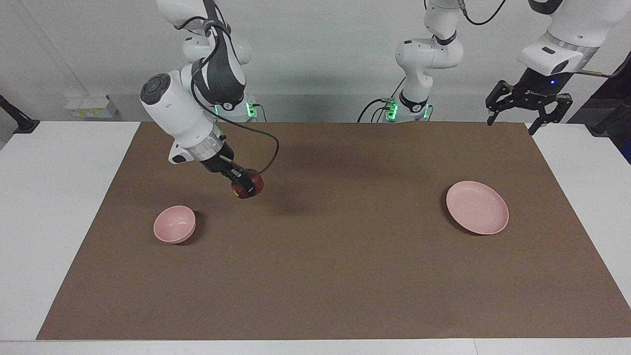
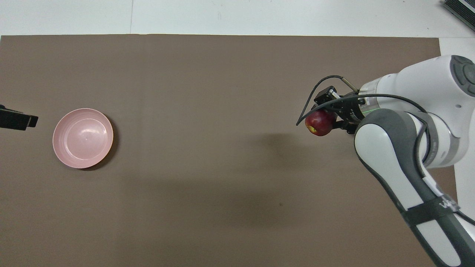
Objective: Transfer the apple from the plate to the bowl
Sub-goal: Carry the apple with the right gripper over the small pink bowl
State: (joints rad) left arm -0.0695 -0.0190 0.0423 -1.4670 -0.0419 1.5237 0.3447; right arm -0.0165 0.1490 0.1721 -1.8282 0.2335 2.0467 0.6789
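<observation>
My right gripper [image 1: 245,187] is shut on the dark-red apple [image 1: 249,185] and holds it in the air over the brown mat, beside the small deep pink bowl [image 1: 174,225] and not over it. In the overhead view the apple [image 2: 319,123] shows in the right gripper [image 2: 328,119], and the arm hides the bowl. The flat pink plate [image 1: 477,207] lies bare toward the left arm's end of the table; it also shows in the overhead view [image 2: 82,138]. My left gripper [image 1: 529,109] waits open and raised at the left arm's end, with its tip [image 2: 16,120] beside the plate.
A brown mat [image 1: 325,276] covers most of the white table [image 1: 54,197]. The right arm's cable [image 1: 272,148] loops out beside the apple.
</observation>
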